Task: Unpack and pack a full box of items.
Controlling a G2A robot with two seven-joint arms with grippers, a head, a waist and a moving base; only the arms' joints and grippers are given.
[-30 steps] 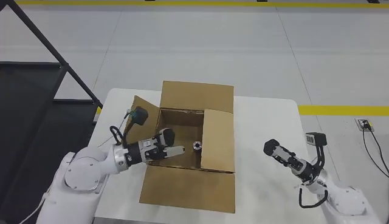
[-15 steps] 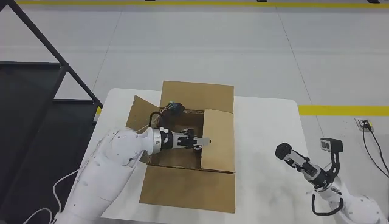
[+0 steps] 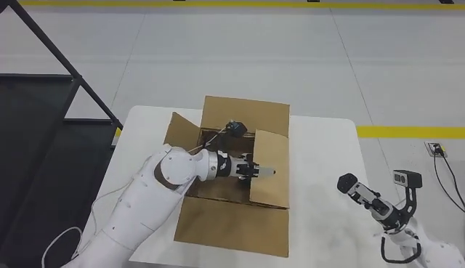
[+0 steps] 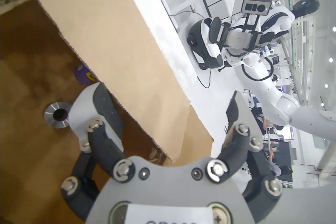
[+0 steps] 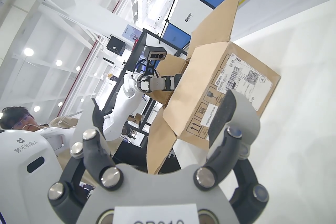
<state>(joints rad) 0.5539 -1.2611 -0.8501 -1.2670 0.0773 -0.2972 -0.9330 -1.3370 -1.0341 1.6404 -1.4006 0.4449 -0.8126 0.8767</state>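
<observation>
With the box (image 3: 229,228) at the middle of the table (image 3: 320,144), the left gripper (image 4: 166,101), fingers spread astride the right flap (image 4: 118,51), appears to be starting the unpacking and next needs to clear that flap to reach the metal ring (image 4: 58,115) inside, while the right gripper (image 5: 162,104) hangs spread near the table's right edge.

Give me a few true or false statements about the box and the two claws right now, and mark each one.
1. The left claw is open, with a flap of the cardboard box between its fingers. True.
2. A metal ring lies on the box floor. True.
3. The right claw grips the metal ring. False: it is open and empty, off to the side of the box.
4. Every box flap is folded shut. False: the flaps stand open.
</observation>
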